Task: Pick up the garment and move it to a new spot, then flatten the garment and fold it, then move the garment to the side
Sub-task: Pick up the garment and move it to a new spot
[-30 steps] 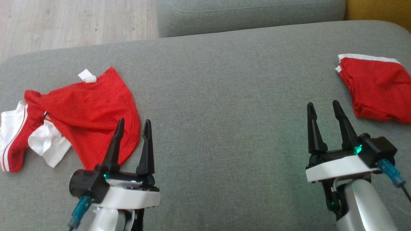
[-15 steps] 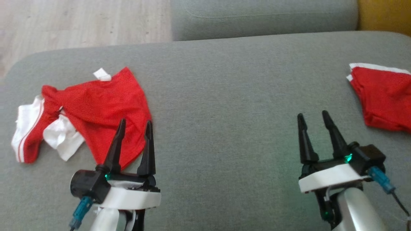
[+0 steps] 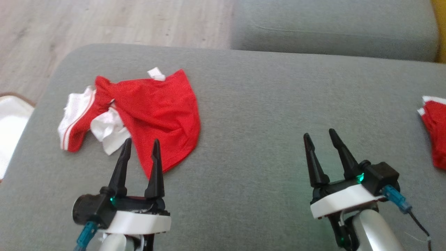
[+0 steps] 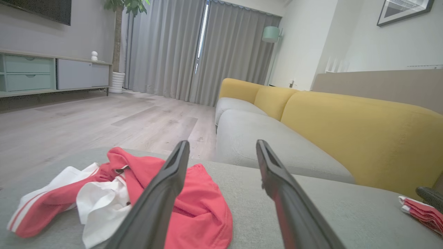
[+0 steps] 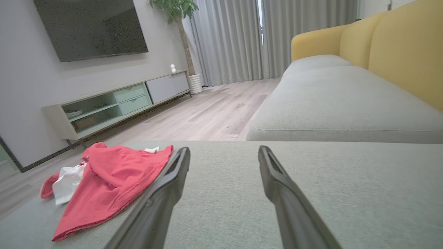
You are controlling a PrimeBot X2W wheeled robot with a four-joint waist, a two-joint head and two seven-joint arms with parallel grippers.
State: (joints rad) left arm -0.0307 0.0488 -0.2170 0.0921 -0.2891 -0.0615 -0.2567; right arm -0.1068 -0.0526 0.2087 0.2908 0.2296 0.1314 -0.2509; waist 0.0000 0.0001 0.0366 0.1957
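A crumpled red and white garment (image 3: 156,115) lies on the left part of a grey sofa cushion (image 3: 261,104). My left gripper (image 3: 142,140) is open just in front of the garment's near edge, its fingertips over the red tip and the white fold, holding nothing. The left wrist view has the garment (image 4: 204,207) low and left, partly behind the left finger of that gripper (image 4: 222,142). My right gripper (image 3: 318,133) is open over bare cushion, well right of the garment. Its wrist view shows the garment (image 5: 114,176) at lower left, beyond the open gripper (image 5: 224,148).
A folded red and white cloth (image 3: 435,139) lies at the cushion's right edge, also low right in the left wrist view (image 4: 420,212). A second grey cushion (image 3: 331,31) sits behind. Wooden floor (image 3: 104,21) and a white object (image 3: 10,122) border the left side.
The head camera has swung left, so the garment now sits nearer the picture's middle and the folded cloth is nearly off the right edge. Both grippers stay open.
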